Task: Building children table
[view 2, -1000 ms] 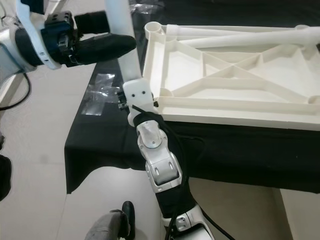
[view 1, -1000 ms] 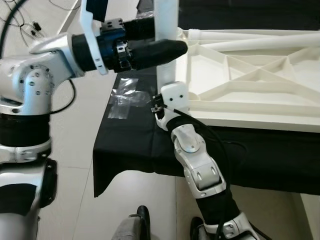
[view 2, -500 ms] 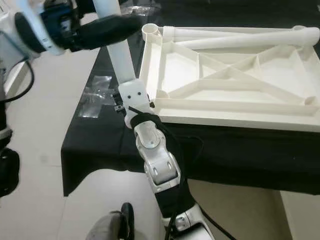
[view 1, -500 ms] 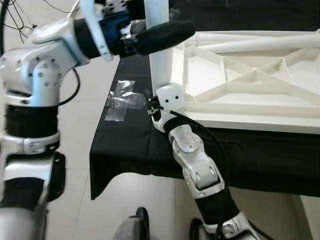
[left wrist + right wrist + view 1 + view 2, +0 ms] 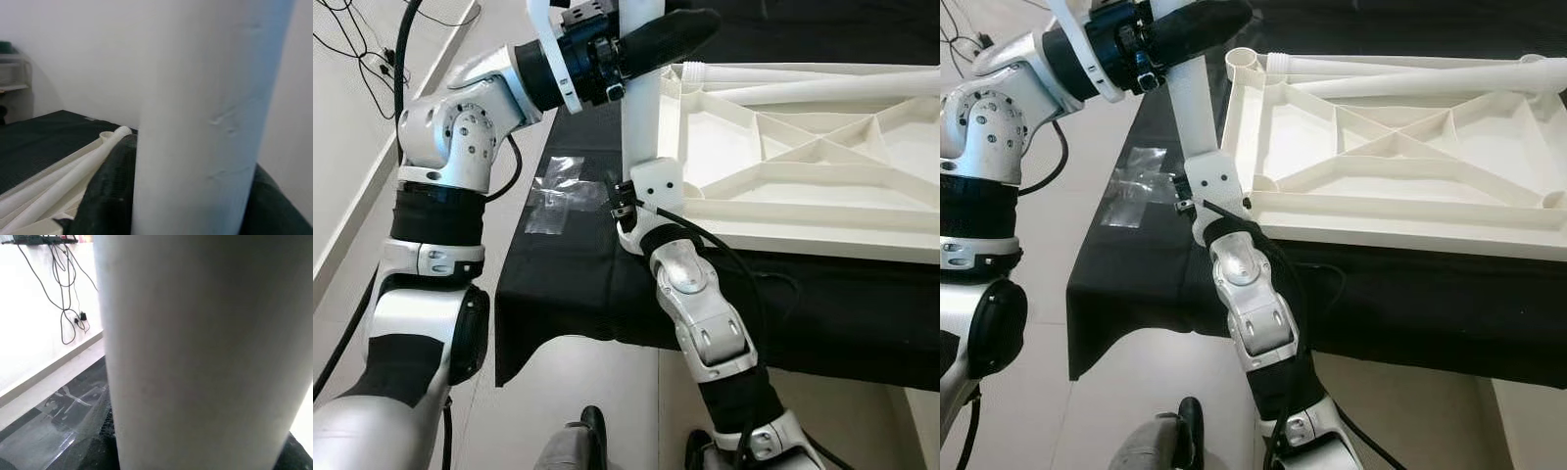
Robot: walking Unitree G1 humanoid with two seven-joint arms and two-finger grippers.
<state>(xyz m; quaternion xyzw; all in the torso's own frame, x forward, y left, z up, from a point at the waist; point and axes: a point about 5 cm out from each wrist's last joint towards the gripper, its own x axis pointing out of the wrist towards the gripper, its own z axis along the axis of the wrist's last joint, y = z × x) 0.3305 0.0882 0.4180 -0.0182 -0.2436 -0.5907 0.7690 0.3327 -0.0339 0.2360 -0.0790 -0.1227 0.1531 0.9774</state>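
Observation:
A white table leg stands upright at the near left corner of the upside-down white table top. My left gripper is shut on the leg high up, its black fingers on either side of the tube. My right gripper is shut on the same leg low down, where it meets the corner; the leg looms close before that wrist. Two more white legs lie along the far edge of the table top, beside an open round socket.
The table top rests on a black cloth hanging over the support's left and near edges. Strips of clear tape are stuck on the cloth left of the leg. Cables trail along the wall at far left. Pale floor tiles lie below.
My left gripper has moved up the leg toward its top, and the left arm has swung further into view. The right gripper stays at the leg's base.

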